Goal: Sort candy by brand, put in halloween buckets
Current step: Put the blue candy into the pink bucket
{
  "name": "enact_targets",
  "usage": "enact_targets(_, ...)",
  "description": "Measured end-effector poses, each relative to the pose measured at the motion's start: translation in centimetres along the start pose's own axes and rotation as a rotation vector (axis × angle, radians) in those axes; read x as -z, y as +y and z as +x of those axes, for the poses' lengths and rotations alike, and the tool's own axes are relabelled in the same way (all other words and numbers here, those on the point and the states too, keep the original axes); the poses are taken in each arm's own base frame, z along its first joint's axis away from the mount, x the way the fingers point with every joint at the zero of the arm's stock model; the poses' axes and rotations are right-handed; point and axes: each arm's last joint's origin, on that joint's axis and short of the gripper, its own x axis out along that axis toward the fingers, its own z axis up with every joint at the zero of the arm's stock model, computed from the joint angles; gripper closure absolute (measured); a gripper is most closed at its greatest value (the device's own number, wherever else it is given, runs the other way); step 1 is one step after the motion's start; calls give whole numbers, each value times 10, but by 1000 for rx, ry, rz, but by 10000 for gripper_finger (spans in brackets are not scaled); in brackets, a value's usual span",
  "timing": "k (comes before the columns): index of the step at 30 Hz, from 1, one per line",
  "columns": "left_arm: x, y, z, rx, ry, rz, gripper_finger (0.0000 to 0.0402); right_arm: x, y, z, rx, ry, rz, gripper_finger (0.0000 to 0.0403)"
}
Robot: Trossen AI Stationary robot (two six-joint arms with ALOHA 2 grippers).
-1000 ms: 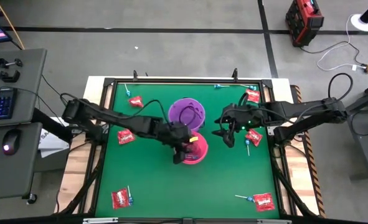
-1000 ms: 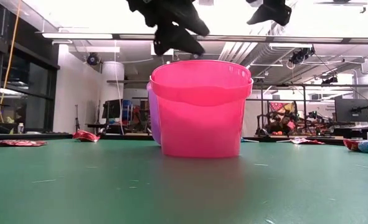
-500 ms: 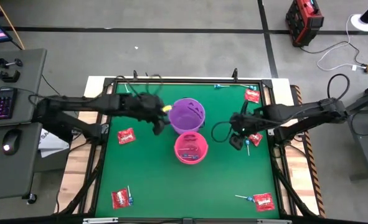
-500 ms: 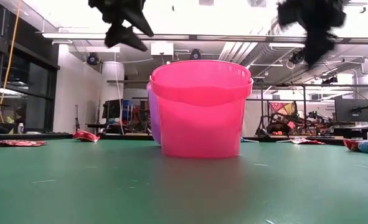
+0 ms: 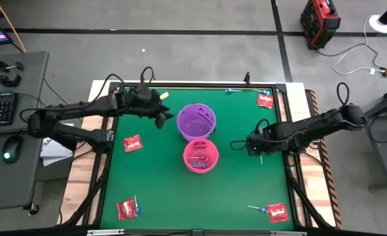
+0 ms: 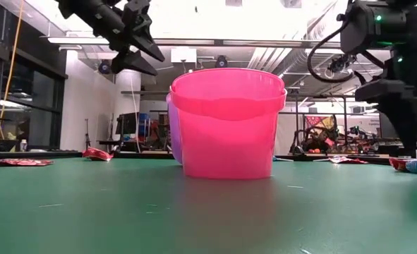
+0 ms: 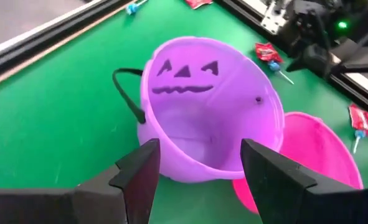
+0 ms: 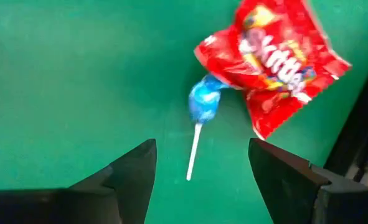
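From above, the purple bucket (image 5: 196, 120) and pink bucket (image 5: 200, 156) sit touching mid-table. The left gripper (image 5: 162, 115) hangs just beside the purple one, while the right gripper (image 5: 253, 145) is low over candy by the table's right edge. More candy is scattered in the corners, e.g. a red packet (image 5: 132, 143) off to the left

Low view: the right arm reaches down close to the mat, off to one side of the pink bucket

Left wrist view: fingers (image 7: 137, 176) spread apart and empty, looking into the purple bucket, which seems empty

Right wrist view: fingers (image 8: 132, 174) apart with nothing held, and a blue lollipop (image 8: 202, 114) between them, its head touching a red Skittles packet (image 8: 276, 59)

So I'd say it's the pick step. Next it needs to drop straight down and pinch the thin stick without catching the packet
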Motion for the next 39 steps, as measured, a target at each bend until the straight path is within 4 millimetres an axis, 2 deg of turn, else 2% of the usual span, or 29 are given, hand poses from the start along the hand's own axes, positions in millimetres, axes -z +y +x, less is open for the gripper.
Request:
enact_targets(5,-8,14,-2,64,-13,54,188,0,6,6,6,7,31,155)
enact_targets(14,-21,35,-6,14,-105,38,188,-12,18,24,75,-34,71,164)
enact_targets(20,-25,36,-8,82,-131,27,188,-21,24,36,128,-12,93,226)
enact_targets(25,-26,36,-8,86,-144,20,188,-22,27,36,123,24,24,292)
enact_targets(27,-26,36,-8,85,-144,20,188,-20,26,31,140,47,-23,327)
enact_targets(31,-29,37,-16,79,-170,19,188,-16,31,1,104,41,-107,390)
enact_targets(34,-36,39,-26,64,-223,23,188,-15,33,-30,59,-26,-141,391)
enact_targets(39,-47,44,-36,45,-329,52,188,-19,59,-88,-295,-257,-284,400)
